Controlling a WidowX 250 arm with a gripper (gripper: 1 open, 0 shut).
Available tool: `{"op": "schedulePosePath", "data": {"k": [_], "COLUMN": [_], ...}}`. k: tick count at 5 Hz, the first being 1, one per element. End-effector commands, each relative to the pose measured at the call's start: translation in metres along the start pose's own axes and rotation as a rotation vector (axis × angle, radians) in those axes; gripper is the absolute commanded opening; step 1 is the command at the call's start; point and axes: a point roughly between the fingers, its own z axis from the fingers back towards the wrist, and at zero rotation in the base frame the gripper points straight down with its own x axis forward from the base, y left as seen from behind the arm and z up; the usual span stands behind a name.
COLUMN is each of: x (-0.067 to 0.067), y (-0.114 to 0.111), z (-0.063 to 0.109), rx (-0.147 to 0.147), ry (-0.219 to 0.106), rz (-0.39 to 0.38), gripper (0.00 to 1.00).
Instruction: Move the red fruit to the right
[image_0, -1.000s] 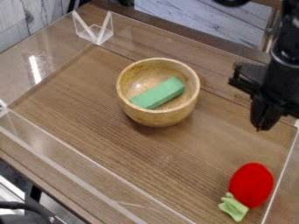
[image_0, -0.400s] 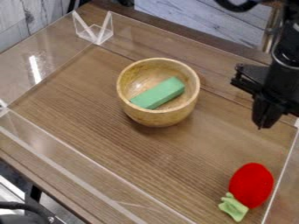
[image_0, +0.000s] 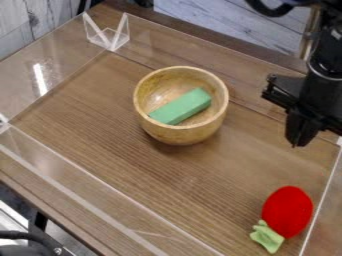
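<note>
The red fruit (image_0: 286, 210) is a small bright-red toy strawberry with a light green leafy base. It lies on the wooden table near the front right corner. My gripper (image_0: 306, 136) hangs at the right side of the table, above and behind the fruit and apart from it. Its dark fingers point down and are shut with nothing between them.
A wooden bowl (image_0: 181, 125) stands in the middle of the table with a green rectangular block (image_0: 179, 105) inside. Clear plastic walls (image_0: 54, 70) ring the table. A clear folded stand (image_0: 107, 33) sits at the back left.
</note>
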Motion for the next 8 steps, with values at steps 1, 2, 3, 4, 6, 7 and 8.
{"op": "schedulePosePath", "data": {"k": [1,2,3,4,6,7,8], "x": [0.013,0.016,0.018,0.02,0.024,0.025,0.026], "y": [0.001,0.004,0.006,0.007,0.011,0.012,0.012], "z": [0.011,0.009,0.005,0.003,0.0,-0.002,-0.003], "rx": [-0.013,-0.01,-0.009,-0.007,-0.003,-0.001,0.001], "ry": [-0.052,-0.053,-0.048,-0.048,-0.048,-0.047,-0.046], "rz": [0.014,0.021,0.027,0.031,0.039,0.041,0.041], "gripper": [0.0,0.0,0.0,0.0,0.0,0.0,0.0]}}
